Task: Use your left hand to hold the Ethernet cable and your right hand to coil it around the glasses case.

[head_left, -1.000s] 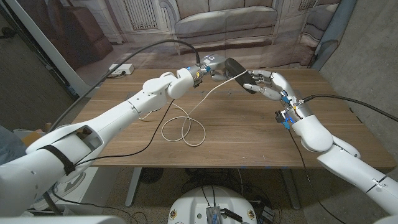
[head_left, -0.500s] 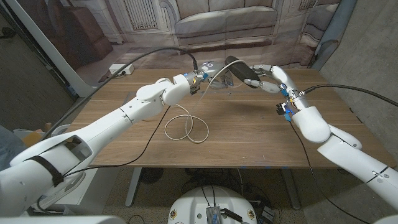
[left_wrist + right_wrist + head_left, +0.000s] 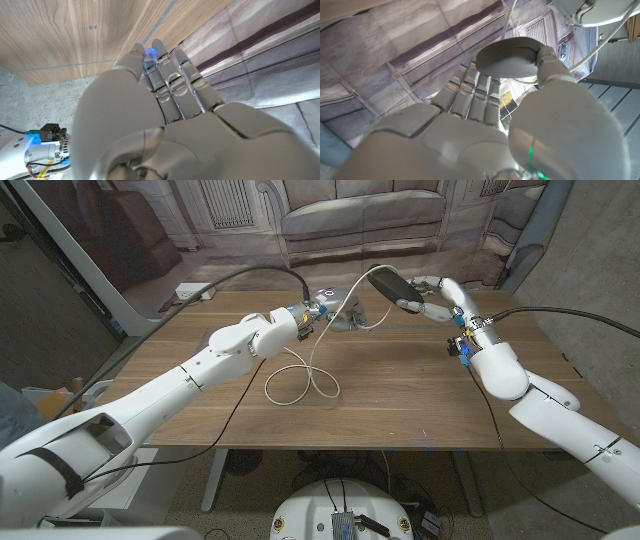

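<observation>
coiling barely begun, case lifted over the far edge

we hold the glasses case (image 3: 391,288) in our right robot hand (image 3: 432,297), fingers closed around its end, up in the air above the far side of the worktop (image 3: 420,395). the right wrist view shows the same grip, the case (image 3: 508,57) sitting between thumb and fingers. our left robot hand (image 3: 331,306) is near it over the far edge and seems to be closed on the ethernet cable (image 3: 318,352), though the pinch itself is too small to see clearly. from there the cable runs up to the case and down to a loose loop lying on the wood. we judge the task is early: we cannot make out a full turn on the case, and most of the cable is left to wind.

against a second ago, the case sits farther back, both robot hands have moved toward the far edge, and the strand between them is shorter.
</observation>
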Controlling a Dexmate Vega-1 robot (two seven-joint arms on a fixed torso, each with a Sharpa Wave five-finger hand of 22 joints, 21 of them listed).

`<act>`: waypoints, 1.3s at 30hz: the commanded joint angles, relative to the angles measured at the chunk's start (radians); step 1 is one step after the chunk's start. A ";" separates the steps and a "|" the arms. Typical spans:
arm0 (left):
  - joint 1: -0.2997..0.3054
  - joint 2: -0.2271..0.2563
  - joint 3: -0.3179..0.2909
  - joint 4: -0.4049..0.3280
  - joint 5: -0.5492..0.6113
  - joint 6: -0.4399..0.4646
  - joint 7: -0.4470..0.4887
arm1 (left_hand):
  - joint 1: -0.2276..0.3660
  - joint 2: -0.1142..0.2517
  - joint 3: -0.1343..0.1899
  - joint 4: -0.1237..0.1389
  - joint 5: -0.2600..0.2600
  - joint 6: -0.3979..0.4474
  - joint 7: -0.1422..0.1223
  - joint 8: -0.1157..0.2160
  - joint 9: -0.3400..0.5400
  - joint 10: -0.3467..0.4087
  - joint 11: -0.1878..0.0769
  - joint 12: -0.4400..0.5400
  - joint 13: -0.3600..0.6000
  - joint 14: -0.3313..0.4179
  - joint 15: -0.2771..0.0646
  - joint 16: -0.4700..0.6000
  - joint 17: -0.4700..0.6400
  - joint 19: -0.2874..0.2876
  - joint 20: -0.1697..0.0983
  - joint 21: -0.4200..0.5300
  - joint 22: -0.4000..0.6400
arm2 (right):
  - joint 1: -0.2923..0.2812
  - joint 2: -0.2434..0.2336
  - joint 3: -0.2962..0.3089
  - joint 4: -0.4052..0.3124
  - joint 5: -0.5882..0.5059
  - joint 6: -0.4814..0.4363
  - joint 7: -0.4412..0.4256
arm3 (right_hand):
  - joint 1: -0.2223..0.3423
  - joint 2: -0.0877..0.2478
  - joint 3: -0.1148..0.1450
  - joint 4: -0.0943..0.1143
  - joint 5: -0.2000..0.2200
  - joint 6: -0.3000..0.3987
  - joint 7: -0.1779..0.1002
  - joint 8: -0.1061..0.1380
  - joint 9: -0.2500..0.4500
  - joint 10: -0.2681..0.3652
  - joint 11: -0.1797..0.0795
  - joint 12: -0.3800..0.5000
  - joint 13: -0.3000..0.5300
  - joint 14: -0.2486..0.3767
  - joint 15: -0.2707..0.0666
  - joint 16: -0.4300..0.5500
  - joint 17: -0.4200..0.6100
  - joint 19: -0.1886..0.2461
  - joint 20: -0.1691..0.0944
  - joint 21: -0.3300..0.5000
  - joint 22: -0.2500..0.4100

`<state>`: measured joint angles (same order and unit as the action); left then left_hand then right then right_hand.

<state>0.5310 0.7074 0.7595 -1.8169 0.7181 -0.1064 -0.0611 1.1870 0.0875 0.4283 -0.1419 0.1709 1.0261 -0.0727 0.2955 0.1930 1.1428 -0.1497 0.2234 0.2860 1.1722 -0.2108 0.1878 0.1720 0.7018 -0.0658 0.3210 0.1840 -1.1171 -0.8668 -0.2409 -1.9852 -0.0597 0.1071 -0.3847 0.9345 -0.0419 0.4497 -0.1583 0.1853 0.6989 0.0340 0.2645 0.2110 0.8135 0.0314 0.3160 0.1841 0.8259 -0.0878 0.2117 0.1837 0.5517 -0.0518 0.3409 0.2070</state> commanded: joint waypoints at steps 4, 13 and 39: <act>0.086 0.089 -0.051 -0.180 0.108 0.098 -0.043 | 0.004 0.002 0.025 0.018 0.005 0.063 0.053 0.003 0.005 0.011 -0.006 0.003 0.011 0.018 -0.004 0.004 0.005 0.001 -0.092 -0.006 0.002 | 0.025 0.006 0.008 0.041 0.011 -0.042 -0.021 | 0.150 0.156 0.008 0.005 0.004 0.179 -0.166 0.003 0.006 0.233 -0.218 0.010 0.002 0.027 -0.136 0.002 0.004 0.010 -0.105 0.004 0.003; 0.105 0.145 -0.091 -0.299 0.170 0.096 -0.110 | 0.004 0.001 0.027 0.017 0.005 0.062 0.052 0.001 0.005 0.013 -0.008 0.002 0.014 0.020 -0.007 0.006 0.008 0.000 -0.091 -0.006 0.003 | 0.018 0.006 0.004 0.068 0.038 -0.069 -0.020 | 0.152 0.159 0.007 0.005 0.005 0.181 -0.166 0.002 0.006 0.236 -0.221 0.010 0.003 0.034 -0.137 0.003 0.003 0.012 -0.104 0.006 0.003; 0.031 0.131 -0.129 -0.418 0.258 -0.062 -0.240 | 0.000 -0.002 0.033 0.019 0.005 0.067 0.044 -0.003 0.005 0.017 -0.014 0.001 0.023 0.024 -0.009 0.010 0.016 -0.004 -0.089 -0.008 0.003 | 0.039 0.025 -0.090 0.142 -0.002 -0.020 -0.030 | 0.156 0.160 0.001 0.005 0.004 0.203 -0.181 0.005 0.006 0.253 -0.219 0.011 0.003 0.055 -0.140 0.005 0.005 0.015 -0.106 0.010 0.003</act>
<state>0.6057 0.8620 0.6280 -2.2033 0.9239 -0.1053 -0.2466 1.1867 0.0870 0.4313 -0.1449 0.1707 1.0383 -0.0785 0.2894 0.1927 1.1425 -0.1500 0.2234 0.2925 1.1810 -0.2089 0.1934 0.1842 0.7018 -0.0658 0.3132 0.1839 -1.1037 -0.8592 -0.2811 -1.8865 -0.0404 0.0378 -0.4184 0.9345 -0.0419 0.4496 -0.1582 0.1852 0.7039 0.0390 0.2652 0.2162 0.8288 0.0398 0.3160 0.1841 0.8482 -0.0795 0.2117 0.1836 0.5588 -0.0518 0.3427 0.2068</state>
